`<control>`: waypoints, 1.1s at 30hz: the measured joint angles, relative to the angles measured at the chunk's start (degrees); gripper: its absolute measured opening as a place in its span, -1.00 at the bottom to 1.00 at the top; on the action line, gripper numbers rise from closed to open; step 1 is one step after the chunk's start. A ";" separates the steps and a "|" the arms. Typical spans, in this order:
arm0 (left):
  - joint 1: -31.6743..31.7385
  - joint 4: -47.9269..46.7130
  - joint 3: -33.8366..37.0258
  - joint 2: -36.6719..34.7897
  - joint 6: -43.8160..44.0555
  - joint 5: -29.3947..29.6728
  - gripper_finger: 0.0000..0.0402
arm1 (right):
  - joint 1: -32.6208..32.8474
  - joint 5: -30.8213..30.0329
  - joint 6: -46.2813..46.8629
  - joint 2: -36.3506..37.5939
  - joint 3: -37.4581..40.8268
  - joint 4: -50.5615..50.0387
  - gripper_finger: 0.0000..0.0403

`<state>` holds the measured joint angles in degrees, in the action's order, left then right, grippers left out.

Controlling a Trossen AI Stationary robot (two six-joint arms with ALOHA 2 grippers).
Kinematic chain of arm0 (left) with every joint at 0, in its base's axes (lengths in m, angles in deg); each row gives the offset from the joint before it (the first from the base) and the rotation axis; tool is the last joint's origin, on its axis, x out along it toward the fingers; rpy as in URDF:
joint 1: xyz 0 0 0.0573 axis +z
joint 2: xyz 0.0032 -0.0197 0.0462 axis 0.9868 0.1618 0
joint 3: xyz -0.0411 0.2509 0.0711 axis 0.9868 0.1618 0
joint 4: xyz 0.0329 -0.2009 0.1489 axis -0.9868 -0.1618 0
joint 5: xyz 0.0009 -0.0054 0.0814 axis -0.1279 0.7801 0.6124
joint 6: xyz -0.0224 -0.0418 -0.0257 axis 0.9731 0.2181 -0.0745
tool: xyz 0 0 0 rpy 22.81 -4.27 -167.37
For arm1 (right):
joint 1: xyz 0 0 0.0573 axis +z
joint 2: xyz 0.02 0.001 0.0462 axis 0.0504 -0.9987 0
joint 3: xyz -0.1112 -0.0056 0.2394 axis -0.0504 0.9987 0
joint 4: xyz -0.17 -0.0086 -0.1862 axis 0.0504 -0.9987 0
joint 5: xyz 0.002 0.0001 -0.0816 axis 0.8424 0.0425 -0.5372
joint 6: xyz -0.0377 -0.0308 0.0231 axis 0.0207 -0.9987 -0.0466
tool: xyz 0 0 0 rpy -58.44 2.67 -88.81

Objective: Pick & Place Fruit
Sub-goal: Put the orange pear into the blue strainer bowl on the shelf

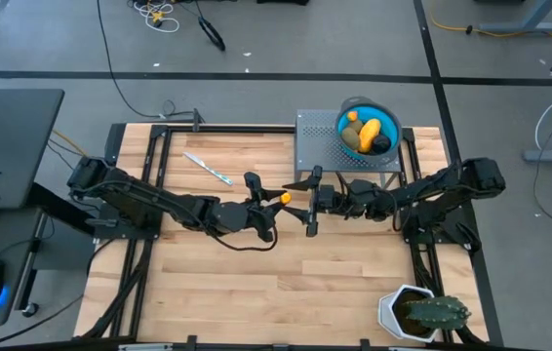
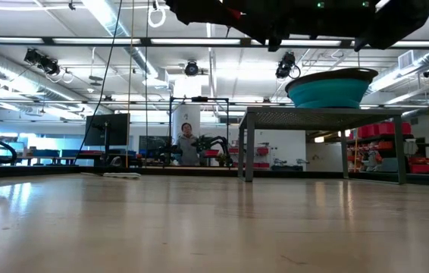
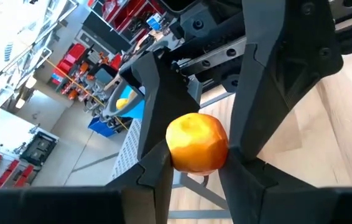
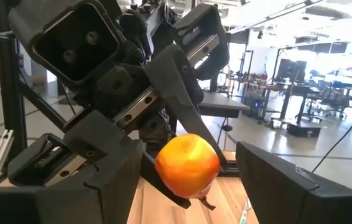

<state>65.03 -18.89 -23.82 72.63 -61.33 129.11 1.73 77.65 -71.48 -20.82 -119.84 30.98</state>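
Two dark arms met above the middle of the wooden table (image 1: 256, 283), raised well off its surface.

Left gripper (image 1: 274, 202): clenched on a small orange fruit (image 1: 285, 198) — seen in the left wrist view pinched between the two dark fingers (image 3: 154, 149), the orange fruit (image 3: 196, 142) round and glossy, with a paler patch on top.

Right gripper (image 1: 311, 200): jaws spread wide, one finger on either side of the same fruit, not visibly touching it. In the right wrist view, the fruit (image 4: 187, 165) hung between the right fingers (image 4: 291, 186) with clear gaps to each, and the left gripper (image 4: 182, 93) held it from behind.

Near the table's far right corner stood a grey perforated metal stand (image 1: 320, 146), and on it a round blue bowl (image 1: 393, 125) at the stand's right end. In the bowl lay more fruit: a yellow oblong piece (image 1: 372, 133), an olive-brown oval (image 1: 352, 137), a near-black round one (image 1: 383, 144) and a small orange bit (image 1: 353, 116).

On the far left part of the table lay a thin silvery-white stick (image 1: 207, 168), apart from both grippers. At the near right corner, a white pot with a green cactus (image 1: 422, 312).

In the low view, bowl (image 2: 331, 88) on stand (image 2: 320, 117), arms dark overhead — far back in the room, a person (image 2: 188, 145).
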 joint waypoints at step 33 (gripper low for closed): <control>-4.33 5.83 -0.02 0.00 -47.93 3.93 -0.39 | -0.15 6.36 8.64 -0.02 -0.02 2.21 0.33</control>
<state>60.70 -13.06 -23.84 72.63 -109.26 133.04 1.58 84.01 -62.83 -20.84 -119.86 33.19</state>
